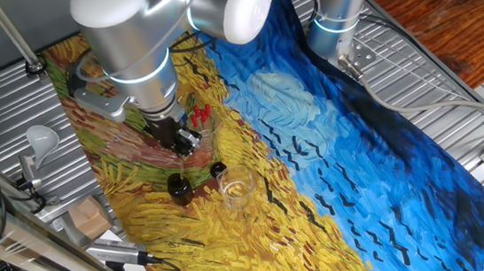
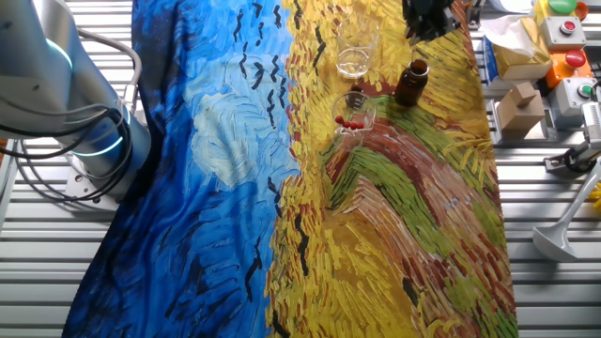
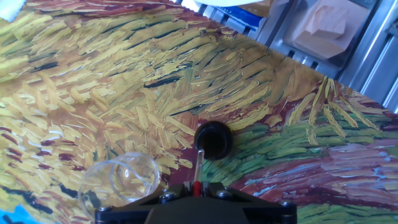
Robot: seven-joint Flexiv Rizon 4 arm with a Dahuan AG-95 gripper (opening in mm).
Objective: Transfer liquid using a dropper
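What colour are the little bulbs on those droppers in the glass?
Red; the droppers' bulbs show best in the fixed view with the brown bottle upright.

Illumination is bright and even in both fixed views; shadows on the painted blue-and-yellow tablecloth (image 1: 332, 145) are soft and short. The glossy white and silver robot arm (image 1: 138, 30) carries broad highlights. In the hand view, the upper edge is overexposed (detail there is washed out to white). The clear empty drinking glass (image 3: 121, 180) shows pale reflections and is slightly soft. The small round black bottle mouth (image 3: 213, 139) reads sharply. The cloth's far portions in the hand view blur mildly.
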